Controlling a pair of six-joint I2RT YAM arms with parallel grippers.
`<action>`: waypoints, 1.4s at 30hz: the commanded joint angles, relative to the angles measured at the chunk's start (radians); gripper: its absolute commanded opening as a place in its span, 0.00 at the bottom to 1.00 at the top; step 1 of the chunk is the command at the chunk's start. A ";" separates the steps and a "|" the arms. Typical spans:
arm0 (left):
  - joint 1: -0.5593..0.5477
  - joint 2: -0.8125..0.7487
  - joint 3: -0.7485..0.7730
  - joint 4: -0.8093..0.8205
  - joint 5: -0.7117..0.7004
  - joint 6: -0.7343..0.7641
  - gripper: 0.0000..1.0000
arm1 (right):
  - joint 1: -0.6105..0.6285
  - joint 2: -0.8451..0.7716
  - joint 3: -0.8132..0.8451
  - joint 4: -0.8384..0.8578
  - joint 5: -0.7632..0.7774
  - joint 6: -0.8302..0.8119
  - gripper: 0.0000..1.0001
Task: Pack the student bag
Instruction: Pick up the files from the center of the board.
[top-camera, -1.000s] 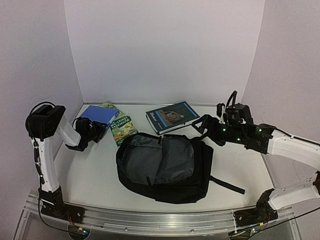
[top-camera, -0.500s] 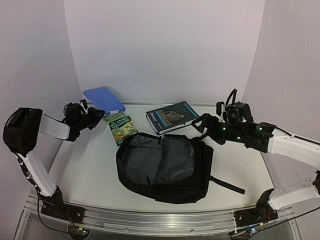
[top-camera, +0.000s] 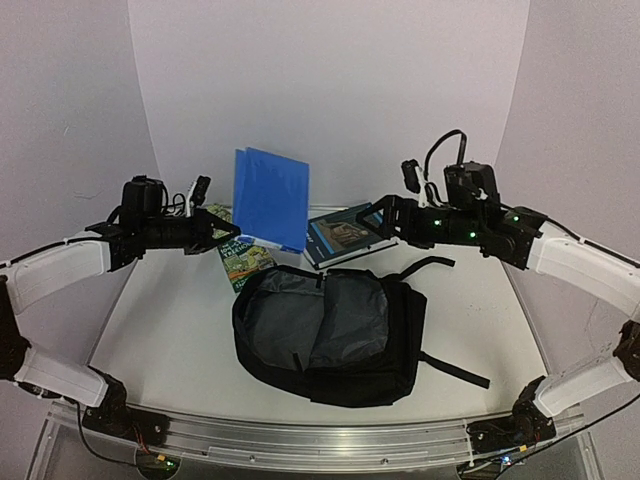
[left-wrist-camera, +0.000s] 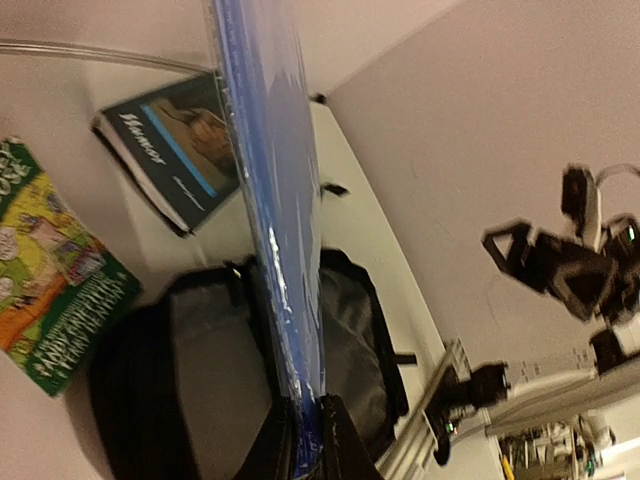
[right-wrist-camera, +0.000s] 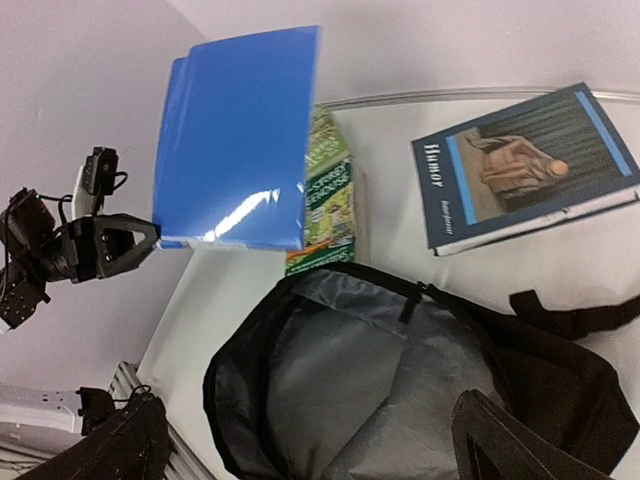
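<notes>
Folder off the stack is the news: a second ago the blue folder lay flat over the green book at the 10 o'clock corner of the surface; now my left hand has it pinched by a lower corner and raised on edge, hanging in the air at about 11 o'clock from the student bag. The wrist view shows both fingers closed tight on the folder's edge, so I judge the grip sound, though a thin sheet held by one corner may swing. The bag itself has not shifted. It lies flat mid-surface, its zip open and the grey lining showing toward 10 o'clock. My right hand has risen from beside the bag's top and now hovers at the bag's 1 o'clock, over the dark book, fingers spread wide and holding nothing. One strap arches up just below it. So the first item is in transit; I reckon the next job is lowering the folder into that mouth, and the right hand may need to hold the flap open.
</notes>
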 joint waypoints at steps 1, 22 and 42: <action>-0.093 -0.110 0.032 -0.130 0.165 0.074 0.10 | -0.003 0.069 0.133 -0.077 -0.177 -0.130 0.98; -0.224 -0.253 -0.173 0.190 -0.018 -0.229 0.00 | -0.003 0.102 -0.053 0.150 -0.211 0.164 0.98; -0.224 -0.297 -0.169 0.139 0.128 -0.292 0.00 | -0.121 0.026 -0.131 0.226 -0.490 0.006 0.98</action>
